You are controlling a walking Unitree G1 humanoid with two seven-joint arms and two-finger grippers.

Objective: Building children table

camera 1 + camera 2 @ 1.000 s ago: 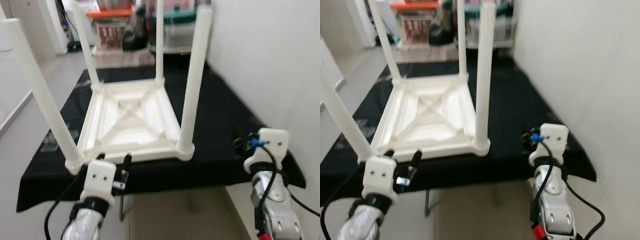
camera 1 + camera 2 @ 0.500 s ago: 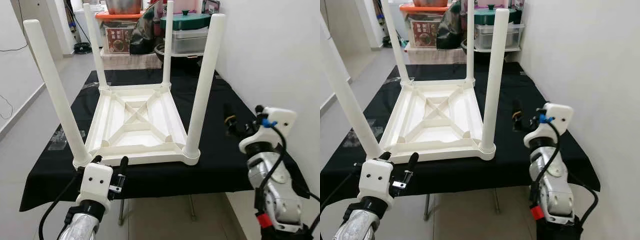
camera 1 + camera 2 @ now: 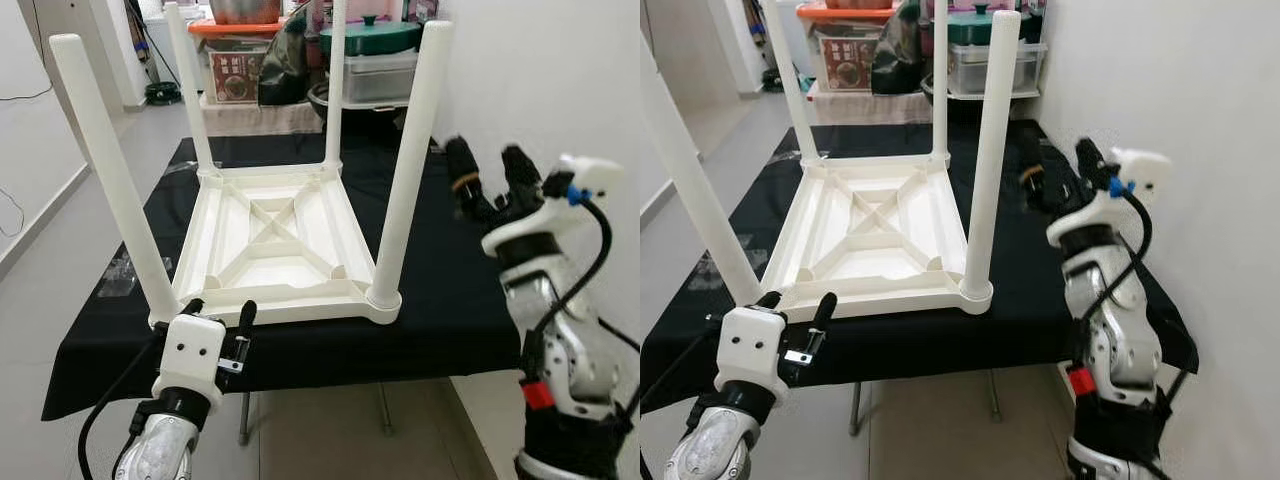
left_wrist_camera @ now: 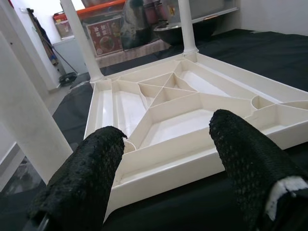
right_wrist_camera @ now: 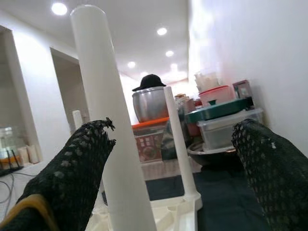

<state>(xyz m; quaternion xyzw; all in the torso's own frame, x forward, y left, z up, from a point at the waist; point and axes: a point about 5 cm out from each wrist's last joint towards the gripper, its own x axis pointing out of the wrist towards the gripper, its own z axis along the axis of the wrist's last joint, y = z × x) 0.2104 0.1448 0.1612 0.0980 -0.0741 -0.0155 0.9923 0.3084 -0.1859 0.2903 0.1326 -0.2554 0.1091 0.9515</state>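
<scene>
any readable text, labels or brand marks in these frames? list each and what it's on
Nothing can be read.
Red-and-white printed label on the storage box with the orange lid, behind the black table: print is there, but too small and blurred to read.
Upturned white children's table, left gripper, right gripper: no markings visible.

Four upright legs fence the upturned children table (image 3: pixel 275 240).
Bare black desk (image 3: pixel 450 300) lies open at 3 o'clock; wall (image 3: pixel 560 80) bounds it, storage boxes (image 3: pixel 375 65) crowd 12 o'clock.
</scene>
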